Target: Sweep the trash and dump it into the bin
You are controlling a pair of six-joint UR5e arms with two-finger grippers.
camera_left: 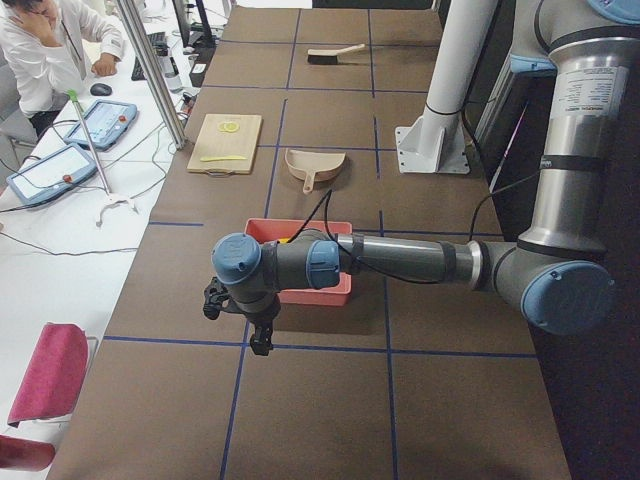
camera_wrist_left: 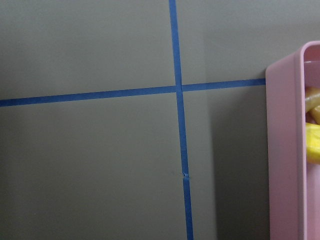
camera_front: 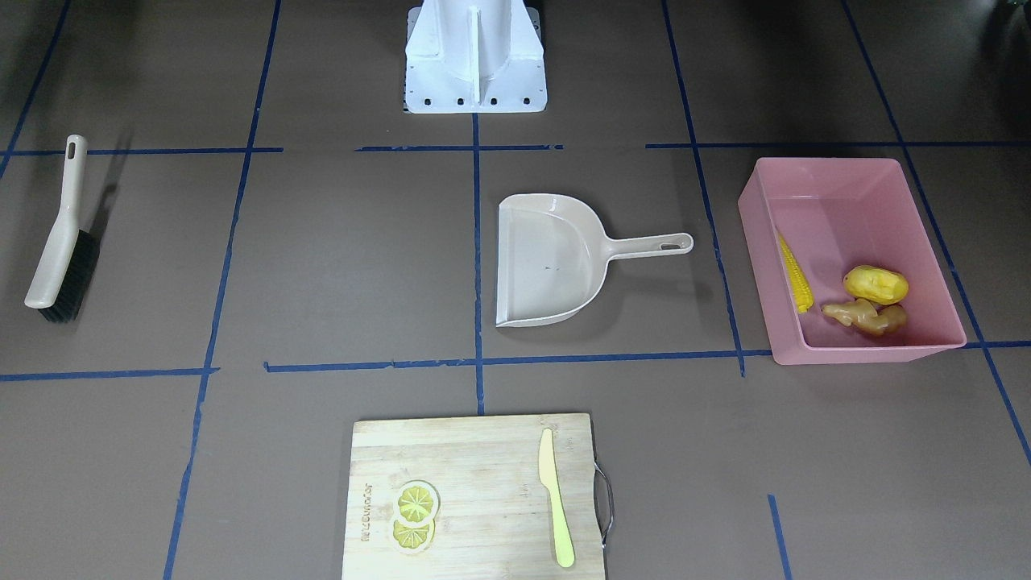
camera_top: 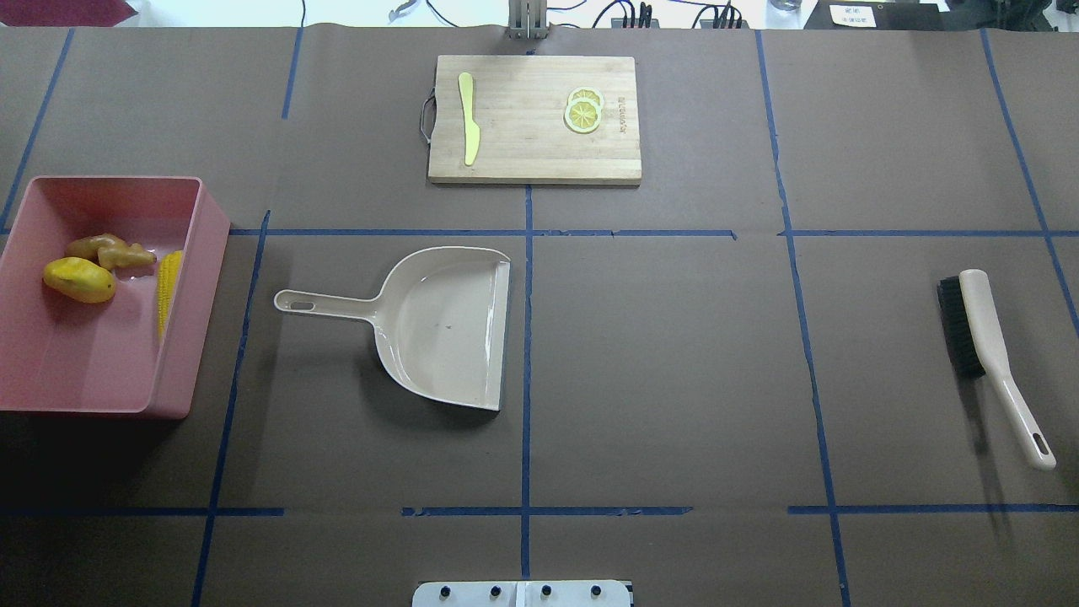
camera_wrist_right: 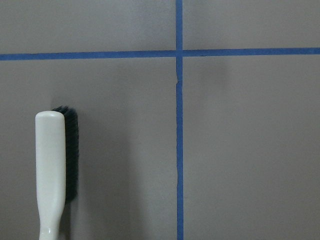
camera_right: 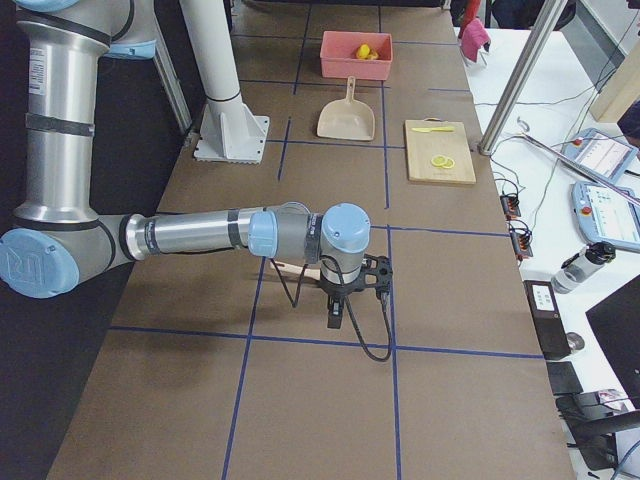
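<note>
The pink bin (camera_front: pixel 838 201) stands at the table's left end and also shows in the overhead view (camera_top: pixel 84 354). In it lie the corn cob (camera_front: pixel 793 274), the lumpy yellow potato piece (camera_front: pixel 875 284) and the tan ginger root (camera_front: pixel 866 316). My left gripper (camera_left: pixel 238 318) hovers over the table just beyond the bin's outer end, and it is open. Its wrist view shows the bin's rim (camera_wrist_left: pixel 285 150). My right gripper (camera_right: pixel 352 292) hovers near the brush at the other end, open. Neither gripper shows in the overhead or front views.
A beige dustpan (camera_top: pixel 438 329) lies empty mid-table, handle toward the bin. A beige brush (camera_top: pixel 986 337) with black bristles lies at the right end (camera_wrist_right: pixel 52 170). A wooden cutting board (camera_top: pixel 523 152) at the far edge holds lemon slices (camera_top: pixel 583 111) and a yellow-green knife (camera_top: pixel 468 118).
</note>
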